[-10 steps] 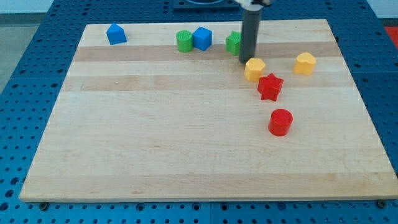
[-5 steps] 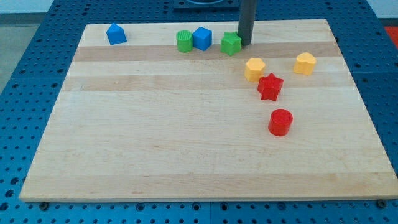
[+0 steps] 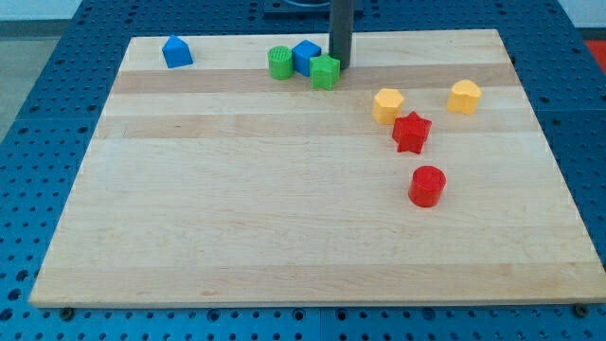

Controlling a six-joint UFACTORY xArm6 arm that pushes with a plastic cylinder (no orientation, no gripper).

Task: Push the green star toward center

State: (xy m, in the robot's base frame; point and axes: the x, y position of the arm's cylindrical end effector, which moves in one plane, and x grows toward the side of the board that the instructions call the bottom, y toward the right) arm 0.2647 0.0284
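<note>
Camera view: a pale wooden board [image 3: 284, 208] lies on a blue perforated table [image 3: 38, 114]. A dark rod comes down from the view's top; my tip [image 3: 340, 66] rests on the board just to the right of the green star [image 3: 325, 72], touching or almost touching it. The rod has nothing to clench or release; it only presses sideways. The green star sits near the board's top edge, slightly right of the middle. A blue block [image 3: 306, 57] crowds its upper left, touching it, with a green cylinder [image 3: 280, 62] beside that. Another blue block [image 3: 176, 51] stands apart at the top left. To the right, well apart, are a yellow hexagonal block [image 3: 387, 105], a second yellow block [image 3: 464, 97], a red star [image 3: 411, 133] and a red cylinder [image 3: 426, 186].
</note>
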